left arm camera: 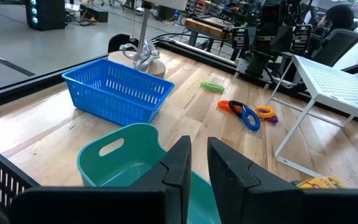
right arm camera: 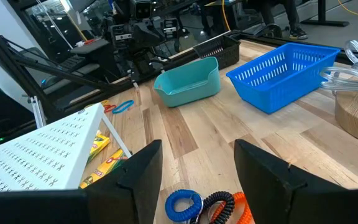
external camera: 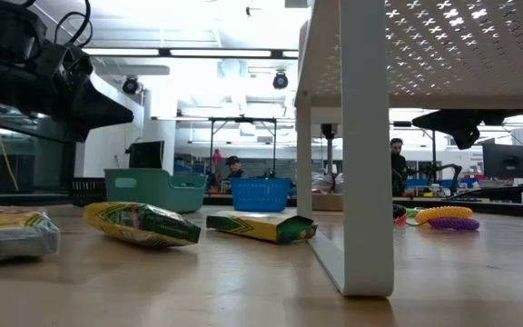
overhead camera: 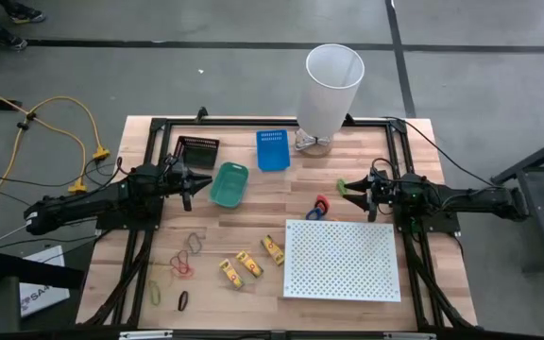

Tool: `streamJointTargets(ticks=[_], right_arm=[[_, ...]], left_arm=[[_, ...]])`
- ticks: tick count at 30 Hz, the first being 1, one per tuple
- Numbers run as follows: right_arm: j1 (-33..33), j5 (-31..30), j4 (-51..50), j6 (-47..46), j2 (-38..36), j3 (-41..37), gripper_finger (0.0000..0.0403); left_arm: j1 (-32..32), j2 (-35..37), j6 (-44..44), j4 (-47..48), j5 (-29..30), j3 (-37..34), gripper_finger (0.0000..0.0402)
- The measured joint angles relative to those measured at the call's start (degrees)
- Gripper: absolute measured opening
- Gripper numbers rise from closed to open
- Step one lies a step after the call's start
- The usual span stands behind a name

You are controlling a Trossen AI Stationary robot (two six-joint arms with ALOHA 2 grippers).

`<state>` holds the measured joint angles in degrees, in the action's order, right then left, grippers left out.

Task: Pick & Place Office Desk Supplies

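Left side of the overhead frame: the left gripper (overhead camera: 189, 185) hovers at the edge of the teal bin (overhead camera: 229, 183), its fingers (left arm camera: 180, 163) nearly together with only a narrow gap, nothing visible between them. A black basket (overhead camera: 196, 149) sits just above it.

Lower left: rubber-band loops (overhead camera: 185, 262) lie scattered on the table (overhead camera: 253, 208). To their right, three yellow-and-red packs (overhead camera: 250, 263) lie in a rising diagonal row, ending beside the white perforated board (overhead camera: 341, 260).

Centre top: a blue basket (overhead camera: 272, 148), then the tall white lamp (overhead camera: 330, 87).

Centre: red and blue coil key rings lie just above the board's upper left corner.

Right: the right gripper (overhead camera: 350, 189) hovers above the table near the key rings, fingers (right arm camera: 137, 167) wide apart and empty.
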<state>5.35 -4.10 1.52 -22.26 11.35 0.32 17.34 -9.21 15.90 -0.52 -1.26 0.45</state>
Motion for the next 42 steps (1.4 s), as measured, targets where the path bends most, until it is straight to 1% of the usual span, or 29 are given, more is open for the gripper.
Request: streamJointTargets(ticks=[32, 37, 42], right_arm=[[0.0, 0.0, 0.0, 0.0, 0.0, 0.0, 0.0188], [0.0, 0.0, 0.0, 0.0, 0.0, 0.0, 0.0188], [0.0, 0.0, 0.0, 0.0, 0.0, 0.0, 0.0188]], left_arm=[[0.0, 0.0, 1.4, -0.4, -0.4, 0.0, 0.0050], [0.0, 0.0, 2.1, -1.8, -3.1, 0.1, 0.0050], [0.0, 0.0, 1.3, -0.3, -5.7, 2.6, 0.0050]])
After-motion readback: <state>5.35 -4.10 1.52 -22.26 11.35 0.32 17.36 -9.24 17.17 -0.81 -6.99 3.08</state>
